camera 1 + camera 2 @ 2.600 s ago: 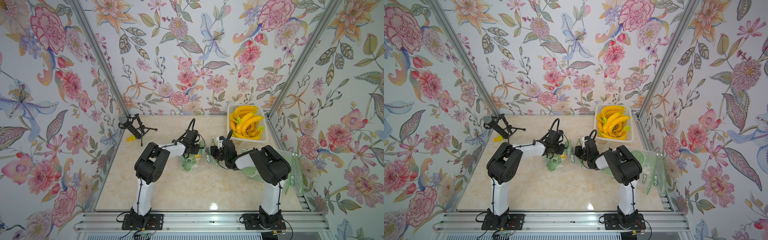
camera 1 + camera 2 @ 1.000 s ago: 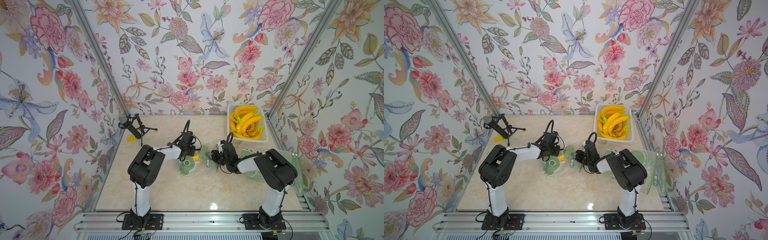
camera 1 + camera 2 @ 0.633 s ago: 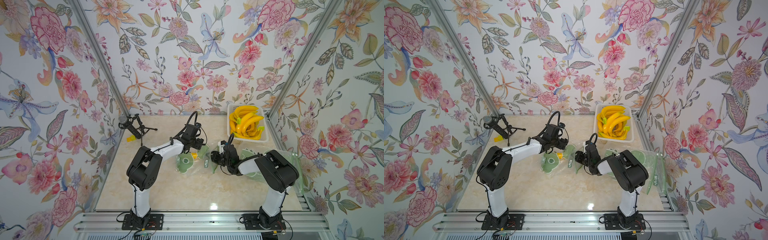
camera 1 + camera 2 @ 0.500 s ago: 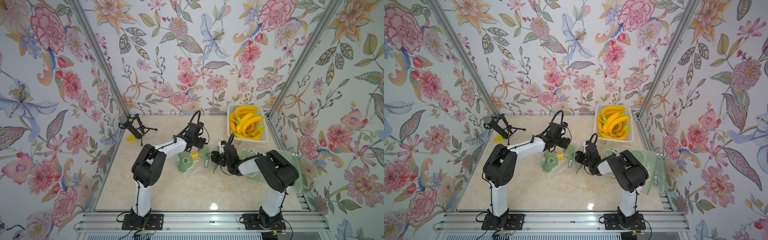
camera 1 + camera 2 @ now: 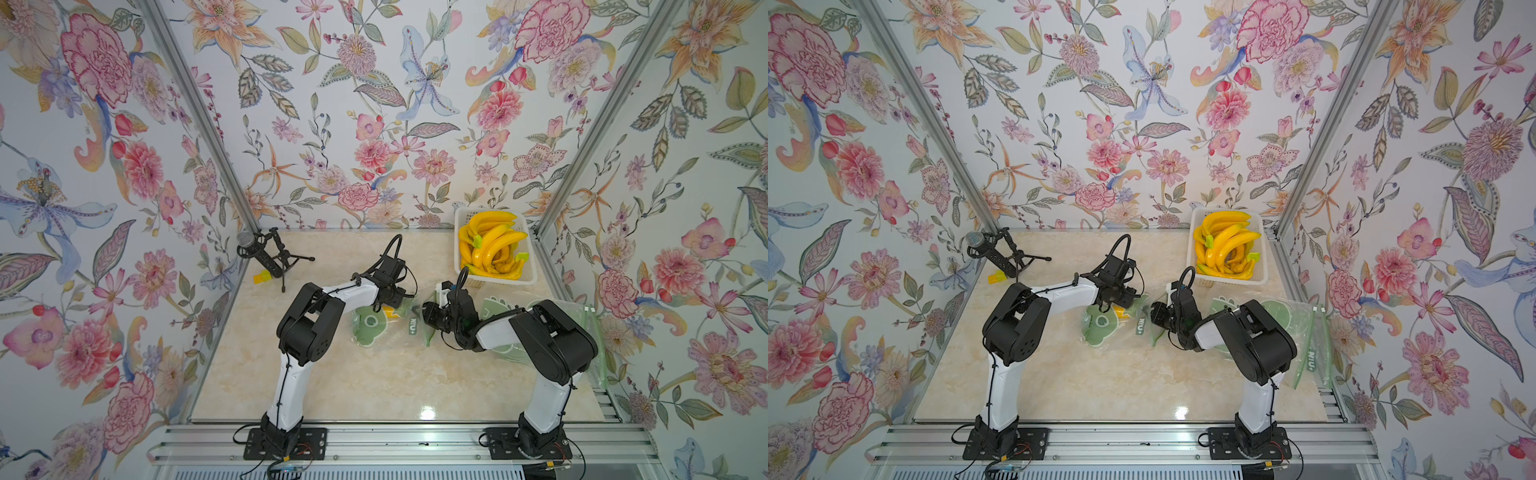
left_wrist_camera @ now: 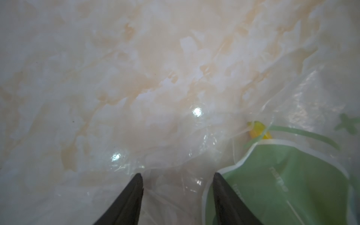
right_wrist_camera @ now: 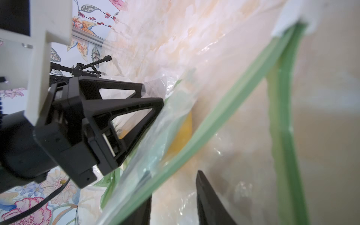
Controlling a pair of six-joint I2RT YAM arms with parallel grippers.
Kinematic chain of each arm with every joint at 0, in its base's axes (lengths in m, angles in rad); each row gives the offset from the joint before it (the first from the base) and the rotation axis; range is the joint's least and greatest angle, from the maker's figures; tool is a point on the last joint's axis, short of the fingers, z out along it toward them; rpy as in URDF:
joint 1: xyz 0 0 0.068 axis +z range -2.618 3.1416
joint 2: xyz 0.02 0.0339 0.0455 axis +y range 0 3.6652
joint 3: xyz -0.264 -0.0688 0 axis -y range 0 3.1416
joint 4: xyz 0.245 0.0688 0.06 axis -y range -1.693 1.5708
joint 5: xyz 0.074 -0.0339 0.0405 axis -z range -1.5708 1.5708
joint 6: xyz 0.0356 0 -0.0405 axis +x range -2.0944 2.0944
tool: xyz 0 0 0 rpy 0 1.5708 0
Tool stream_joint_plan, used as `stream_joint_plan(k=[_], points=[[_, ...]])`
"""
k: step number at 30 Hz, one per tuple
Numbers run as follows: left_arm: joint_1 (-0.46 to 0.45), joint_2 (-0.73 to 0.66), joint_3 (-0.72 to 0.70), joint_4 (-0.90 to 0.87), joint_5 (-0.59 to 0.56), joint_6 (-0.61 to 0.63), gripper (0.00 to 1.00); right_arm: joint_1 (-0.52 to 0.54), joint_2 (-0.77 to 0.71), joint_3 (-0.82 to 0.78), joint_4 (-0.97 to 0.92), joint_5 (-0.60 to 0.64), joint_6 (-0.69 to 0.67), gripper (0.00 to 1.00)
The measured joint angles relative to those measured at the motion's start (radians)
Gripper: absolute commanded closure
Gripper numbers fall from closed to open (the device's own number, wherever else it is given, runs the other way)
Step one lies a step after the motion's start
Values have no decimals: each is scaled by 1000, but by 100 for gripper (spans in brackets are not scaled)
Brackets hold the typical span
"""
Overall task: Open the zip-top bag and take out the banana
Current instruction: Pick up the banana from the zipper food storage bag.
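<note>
Clear zip-top bag [image 5: 374,332], green zip strip and "NIU+" lettering, banana [image 6: 257,130] yellow inside, lies under the left gripper [image 6: 177,175], jaws parted; right gripper [image 7: 175,187] at its mouth, grip unclear.

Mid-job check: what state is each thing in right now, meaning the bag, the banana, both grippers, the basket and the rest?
zip-top bag: zip tracks parted, mouth open.
banana: inside the bag, not yet out.
left gripper: open, tips at the bag's clear film.
right gripper: at the bag's mouth; grip unclear.
basket: full of bananas.
spare bags: flat in a pile.
microphone: mounted, tilted.
</note>
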Motion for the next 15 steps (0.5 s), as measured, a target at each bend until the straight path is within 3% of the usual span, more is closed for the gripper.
stream_joint_plan(k=[5, 7, 15], points=[[0, 3, -2, 16, 0, -14, 91, 0, 0, 0, 0, 0, 0, 63], [0, 3, -3, 21, 0, -22, 100, -1, 0, -1, 0, 0, 0, 63], [0, -66, -101, 82, 0, -58, 100, -38, -21, -52, 31, 0, 0, 63]])
